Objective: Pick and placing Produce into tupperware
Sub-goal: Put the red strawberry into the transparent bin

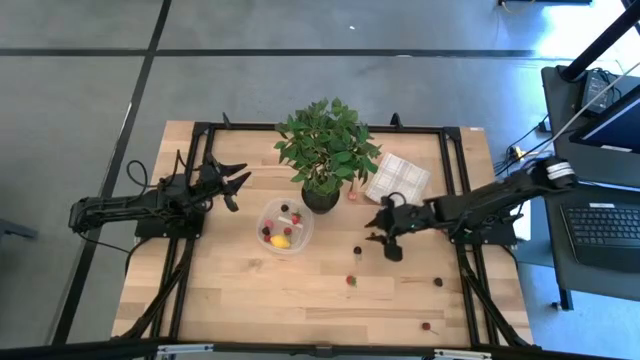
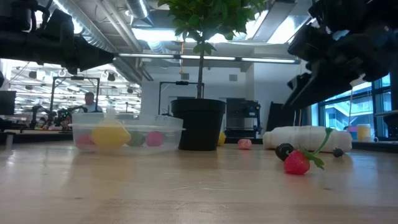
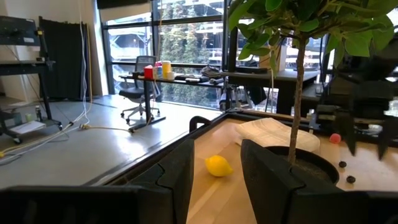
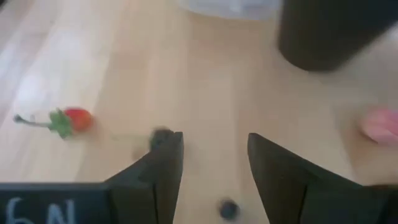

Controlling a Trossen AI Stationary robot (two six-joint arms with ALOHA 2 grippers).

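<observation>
The clear tupperware point(image 1: 283, 226) sits on the table in front of the plant pot and holds a yellow lemon piece point(image 2: 110, 134) and some red and pink berries. Loose produce lies on the wood: a dark berry point(image 1: 357, 250), a strawberry point(image 1: 351, 281), and further berries toward the near right. My right gripper point(image 1: 378, 235) hangs open to the right of the tupperware. In its wrist view point(image 4: 214, 155) the dark berry point(image 4: 160, 137) lies beside one finger and the strawberry point(image 4: 71, 119) is farther off. My left gripper point(image 1: 235, 182) waits open, to the left of the plant.
A leafy potted plant point(image 1: 325, 150) stands just behind the tupperware, with a white checked cloth point(image 1: 397, 178) to its right. A lemon piece point(image 3: 218, 165) and a pink berry point(image 1: 352, 196) lie near the pot. Black frame rails run along both sides of the table.
</observation>
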